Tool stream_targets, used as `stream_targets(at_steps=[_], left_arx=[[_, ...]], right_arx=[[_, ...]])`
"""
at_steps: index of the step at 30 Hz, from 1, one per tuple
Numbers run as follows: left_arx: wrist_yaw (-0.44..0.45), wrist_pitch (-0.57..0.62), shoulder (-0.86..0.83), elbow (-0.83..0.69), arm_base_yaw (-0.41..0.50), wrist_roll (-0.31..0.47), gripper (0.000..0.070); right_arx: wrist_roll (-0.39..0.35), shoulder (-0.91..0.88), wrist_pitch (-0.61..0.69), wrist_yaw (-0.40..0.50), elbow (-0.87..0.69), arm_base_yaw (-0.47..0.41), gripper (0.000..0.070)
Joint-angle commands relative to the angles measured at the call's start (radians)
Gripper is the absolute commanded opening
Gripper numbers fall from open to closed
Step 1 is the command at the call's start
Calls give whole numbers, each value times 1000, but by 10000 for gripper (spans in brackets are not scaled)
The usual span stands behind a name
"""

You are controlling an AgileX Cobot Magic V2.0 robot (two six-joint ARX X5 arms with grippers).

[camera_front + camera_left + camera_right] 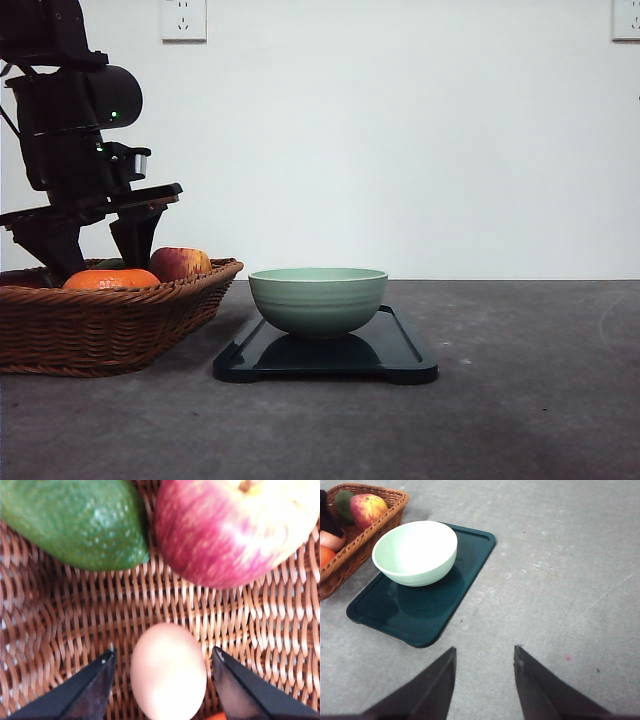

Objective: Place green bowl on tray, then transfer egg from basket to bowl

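Observation:
The green bowl stands upright on the dark tray at the table's middle; it is also in the right wrist view as the bowl on the tray, and it is empty. The wicker basket sits at the left. My left gripper reaches down into it. In the left wrist view the pale egg lies on the basket's woven floor between the fingers of my left gripper, which is open with gaps on both sides. My right gripper hangs open over bare table.
In the basket lie a red apple, a green avocado and an orange. The basket's rim is close to the tray's left side. Bare grey table lies to the right of the tray.

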Motion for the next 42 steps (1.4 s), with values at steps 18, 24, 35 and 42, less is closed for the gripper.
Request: stream_targets(at_steps=[18, 24, 35, 42], left_arx=[[1, -5, 44, 26, -5, 10, 317], [1, -23, 44, 26, -5, 10, 215], [1, -45, -4, 40, -3, 10, 216], [1, -42, -85, 47, -3, 10, 216]], right_arx=[[-5, 4, 39, 23, 2, 5, 223], [-5, 4, 39, 23, 2, 5, 223], [-5, 4, 39, 23, 2, 5, 223], [-5, 4, 39, 23, 2, 5, 223]])
